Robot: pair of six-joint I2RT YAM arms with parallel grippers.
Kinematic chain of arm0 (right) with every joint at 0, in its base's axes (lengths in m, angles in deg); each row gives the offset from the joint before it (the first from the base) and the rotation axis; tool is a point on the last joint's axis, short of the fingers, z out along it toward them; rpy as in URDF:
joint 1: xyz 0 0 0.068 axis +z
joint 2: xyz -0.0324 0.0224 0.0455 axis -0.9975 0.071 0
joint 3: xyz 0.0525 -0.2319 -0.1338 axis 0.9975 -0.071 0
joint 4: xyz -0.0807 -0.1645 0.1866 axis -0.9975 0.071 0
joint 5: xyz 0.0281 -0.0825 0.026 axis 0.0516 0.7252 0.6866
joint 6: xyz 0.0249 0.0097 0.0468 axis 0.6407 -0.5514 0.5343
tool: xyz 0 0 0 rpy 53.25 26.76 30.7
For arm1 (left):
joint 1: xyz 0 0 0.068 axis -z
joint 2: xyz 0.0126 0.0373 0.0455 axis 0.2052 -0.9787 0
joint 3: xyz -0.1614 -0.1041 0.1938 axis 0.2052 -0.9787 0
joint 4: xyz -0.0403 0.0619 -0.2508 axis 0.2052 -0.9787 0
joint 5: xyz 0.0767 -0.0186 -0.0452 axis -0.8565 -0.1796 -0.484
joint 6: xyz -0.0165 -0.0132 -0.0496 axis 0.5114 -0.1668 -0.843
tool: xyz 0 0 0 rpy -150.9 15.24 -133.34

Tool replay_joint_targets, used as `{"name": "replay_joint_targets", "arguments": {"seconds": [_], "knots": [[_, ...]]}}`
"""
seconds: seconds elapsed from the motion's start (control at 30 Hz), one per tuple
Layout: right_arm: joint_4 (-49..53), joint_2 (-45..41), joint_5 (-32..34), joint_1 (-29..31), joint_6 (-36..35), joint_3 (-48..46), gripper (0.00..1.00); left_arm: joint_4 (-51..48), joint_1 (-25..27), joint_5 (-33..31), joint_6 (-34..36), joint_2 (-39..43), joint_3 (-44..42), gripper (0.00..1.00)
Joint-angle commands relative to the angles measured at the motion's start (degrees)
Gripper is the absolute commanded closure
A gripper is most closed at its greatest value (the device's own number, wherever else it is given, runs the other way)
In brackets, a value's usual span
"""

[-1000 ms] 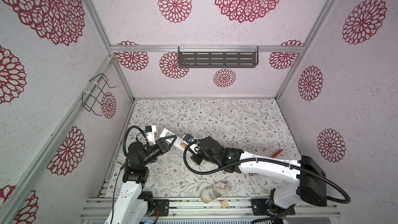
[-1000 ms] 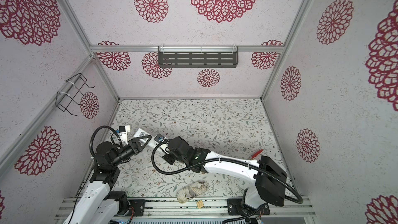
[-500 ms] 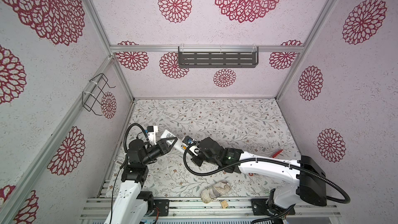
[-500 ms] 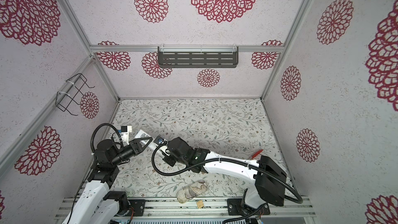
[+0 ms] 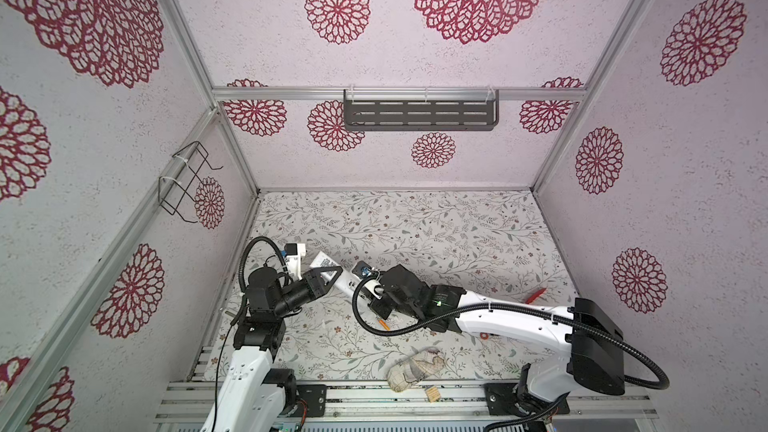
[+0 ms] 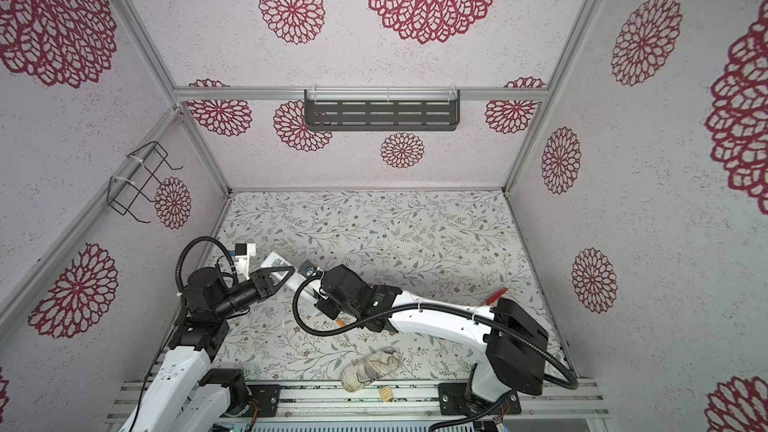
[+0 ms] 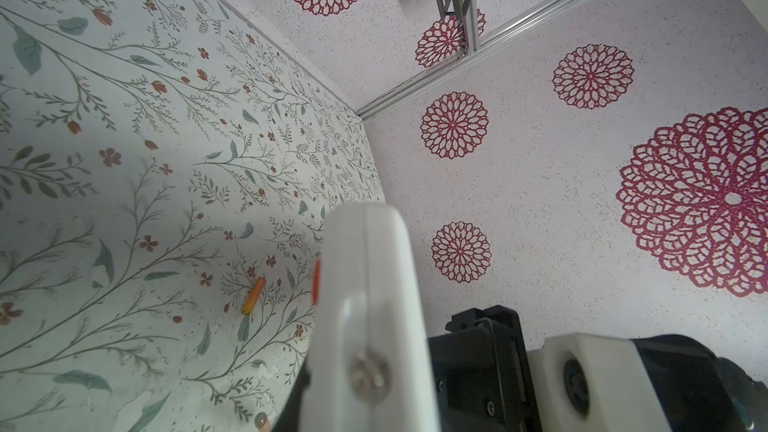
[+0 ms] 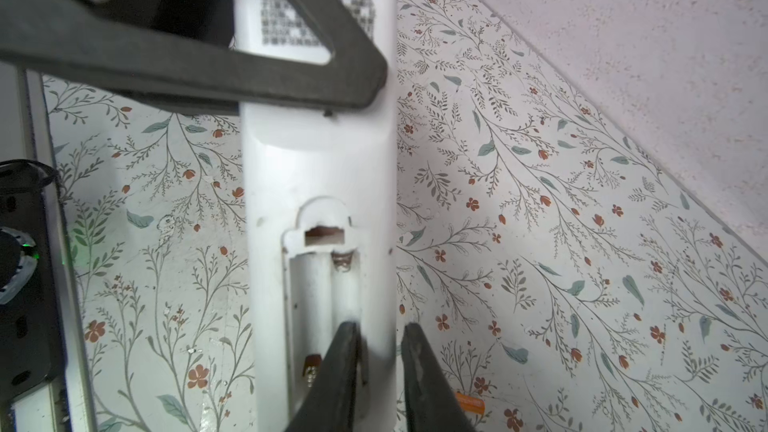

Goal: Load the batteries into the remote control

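My left gripper (image 5: 332,274) is shut on the remote control (image 5: 347,282), holding the white bar above the table near the left wall, in both top views (image 6: 274,261). The right wrist view shows its back, with a printed sticker and an open, empty battery compartment (image 8: 320,284). My right gripper (image 8: 379,328) stands slightly open astride the compartment's side wall, one finger inside and one outside. One orange battery (image 5: 381,323) lies on the table under the right wrist and shows as well in the left wrist view (image 7: 254,295). A second battery's metal end (image 7: 262,425) peeks in at that view's edge.
A beige cloth bundle (image 5: 417,367) and a small tan tag (image 5: 433,393) lie at the front edge. A red tool (image 5: 536,293) lies at the far right of the table. A wire basket (image 5: 187,184) hangs on the left wall, a dark shelf (image 5: 419,114) on the back wall.
The right gripper's jaws have parted a little at the remote's battery end. The left arm has shifted slightly with the remote still in its grip.
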Motion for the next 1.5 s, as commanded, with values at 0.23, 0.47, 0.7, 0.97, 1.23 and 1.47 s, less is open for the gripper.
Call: {"name": "replay_joint_targets", "arguments": {"seconds": [0.23,0.47,0.7,0.97,1.23,1.47], "knots": [[6.2,-5.0,3.3,-2.5,6.3,-4.1,0.59,-15.8,-2.3,-5.7,9.2,-0.5,8.4,1.0],[14.4,-9.0,2.6,-2.5,13.2,-6.2,0.14,-22.8,-4.5,-14.6,12.6,-1.1,10.0,1.0],[18.2,-8.2,-0.8,-2.0,17.0,-7.7,0.14,-23.0,-6.2,-15.1,13.2,-1.4,10.4,1.0],[21.6,-0.6,-3.0,-0.8,12.9,-5.8,0.09,-22.5,-7.0,-15.4,12.9,-1.0,9.7,1.0],[19.7,5.5,-6.9,-0.4,9.6,-3.7,0.26,-22.4,-7.0,-15.8,12.9,-0.5,9.5,1.0],[19.3,8.7,-6.6,-1.0,9.9,-1.9,0.27,-22.3,-7.0,-15.7,12.8,-0.7,9.4,1.0]]}}
